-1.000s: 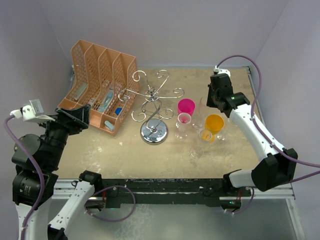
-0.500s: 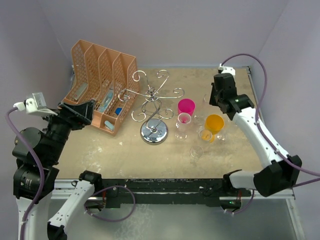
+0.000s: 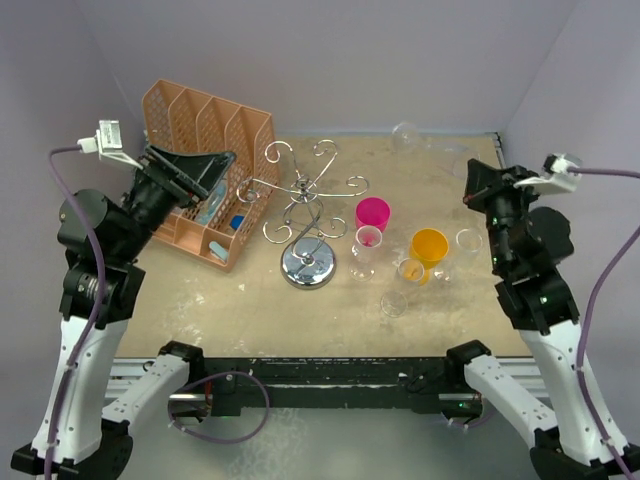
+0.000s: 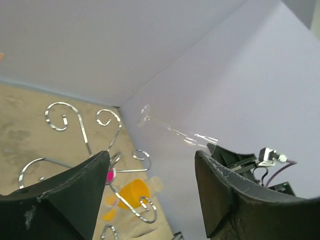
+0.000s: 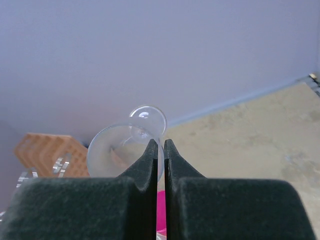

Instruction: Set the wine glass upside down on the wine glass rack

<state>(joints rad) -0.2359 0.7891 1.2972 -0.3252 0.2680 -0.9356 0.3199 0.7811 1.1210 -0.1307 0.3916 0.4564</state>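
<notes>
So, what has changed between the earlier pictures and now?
The right fingers, shut on the wine glass, lifted it from among the coloured cups and drew back rightward. The left arm rose, left fingers open. The rack, the organizer and those cups stayed.

Rack point(image 3: 308, 268) is shiny chrome wire; glass point(image 5: 112, 150) clear and smooth; organizer point(image 3: 205, 130) matt orange plastic (perforated); table point(image 3: 250, 300) dull, mottled; fingers point(image 4: 70, 195) scuffed black.

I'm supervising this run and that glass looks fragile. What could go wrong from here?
1. The right gripper pinches the wine glass only by a thin edge and holds it out sideways in the air, so it could slip or crack.
2. The pink cup and orange cup stand close to the wine glass rack. An approach from that side could knock them.
</notes>
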